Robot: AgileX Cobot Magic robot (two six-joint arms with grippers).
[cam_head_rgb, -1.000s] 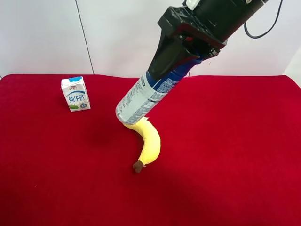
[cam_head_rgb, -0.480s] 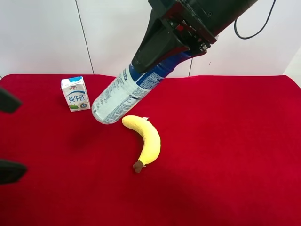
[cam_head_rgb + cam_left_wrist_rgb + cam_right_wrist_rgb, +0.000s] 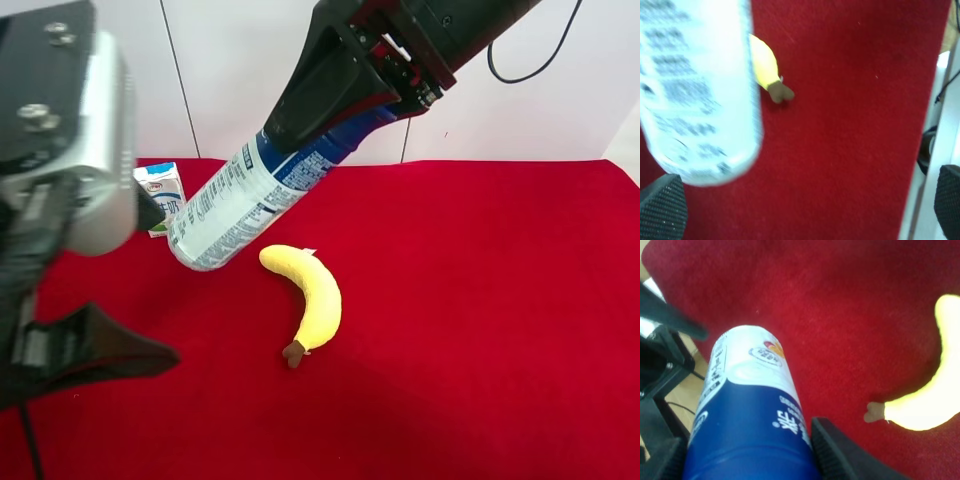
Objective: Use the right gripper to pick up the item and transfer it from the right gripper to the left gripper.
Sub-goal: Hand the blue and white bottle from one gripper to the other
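Right pincer (image 3: 310, 115): is clamping the item (image 3: 240, 200) high on its blue part, one black finger pressing on each side of the body.
Item: is hanging tilted in the air above the red surface (image 3: 480, 300), its white base end pointing down toward the left pincer (image 3: 160, 285). Its cap end is hiding behind the right pincer's fingers.
Left pincer: is standing wide and holding nothing, its two pads far apart. The item's base is hanging just ahead of the gap.
Banana (image 3: 310, 300): is lying on the surface near the item's base, apart from it.
Milk carton (image 3: 165, 195): is standing upright at the back, partly hidden behind the left pincer's white housing.
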